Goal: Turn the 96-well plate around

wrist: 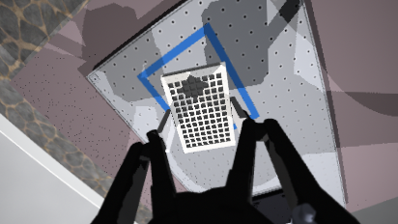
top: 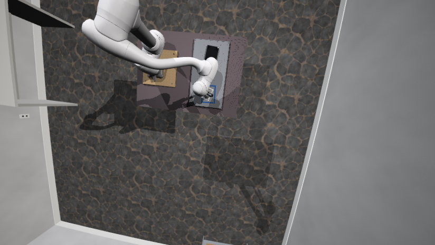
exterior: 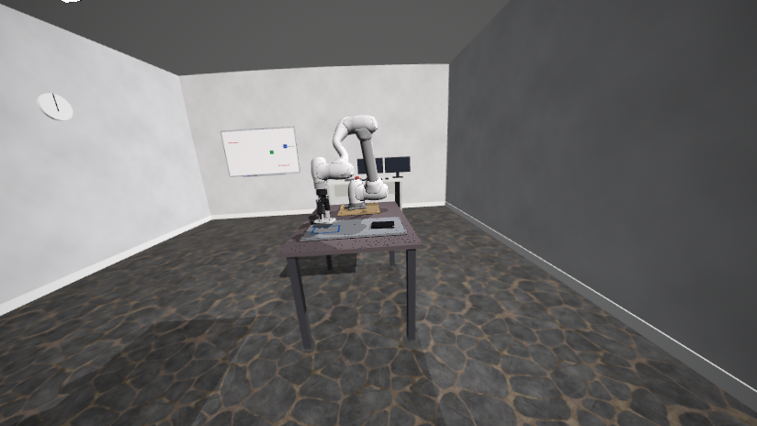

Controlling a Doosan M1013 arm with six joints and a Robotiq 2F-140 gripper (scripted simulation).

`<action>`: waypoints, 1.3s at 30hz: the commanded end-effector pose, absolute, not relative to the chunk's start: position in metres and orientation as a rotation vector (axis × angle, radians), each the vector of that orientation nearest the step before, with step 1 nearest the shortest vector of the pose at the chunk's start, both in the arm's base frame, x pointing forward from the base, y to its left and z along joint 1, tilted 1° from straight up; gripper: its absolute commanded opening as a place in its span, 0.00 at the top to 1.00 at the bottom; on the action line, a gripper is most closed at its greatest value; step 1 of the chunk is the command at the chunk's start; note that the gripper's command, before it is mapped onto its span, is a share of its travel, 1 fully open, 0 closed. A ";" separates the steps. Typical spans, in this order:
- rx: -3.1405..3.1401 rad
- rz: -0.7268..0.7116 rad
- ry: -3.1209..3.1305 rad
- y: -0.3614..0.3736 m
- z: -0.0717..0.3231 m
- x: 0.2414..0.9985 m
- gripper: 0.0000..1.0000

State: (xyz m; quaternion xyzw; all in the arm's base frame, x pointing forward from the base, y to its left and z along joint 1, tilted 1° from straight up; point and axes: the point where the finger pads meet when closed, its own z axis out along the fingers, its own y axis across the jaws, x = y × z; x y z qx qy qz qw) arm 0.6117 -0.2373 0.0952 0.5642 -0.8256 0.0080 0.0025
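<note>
My gripper [wrist: 201,111] is shut on the white 96-well plate [wrist: 200,112] and holds it by its long sides above the grey deck. In the wrist view the plate hangs over the blue taped outline of spot B1, turned at an angle to it. In the top view the plate [top: 207,95] shows under the wrist over the blue outline. In the exterior view the gripper [exterior: 322,211] hangs a little above the outline [exterior: 325,229]. The black nest N1 [top: 211,52] stands empty at the deck's other end, also seen in the exterior view [exterior: 382,224].
The grey perforated deck lies on a brown table [exterior: 352,241]. The arm's base stands on a tan board beside the deck. The deck's edge and the table's edge are close to B1.
</note>
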 end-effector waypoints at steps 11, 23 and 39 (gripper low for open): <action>1.978 0.024 -2.432 -0.221 0.096 0.612 1.00; 2.420 0.022 -1.989 -0.181 0.096 0.613 1.00; 2.812 0.018 -1.374 -0.134 0.097 0.614 1.00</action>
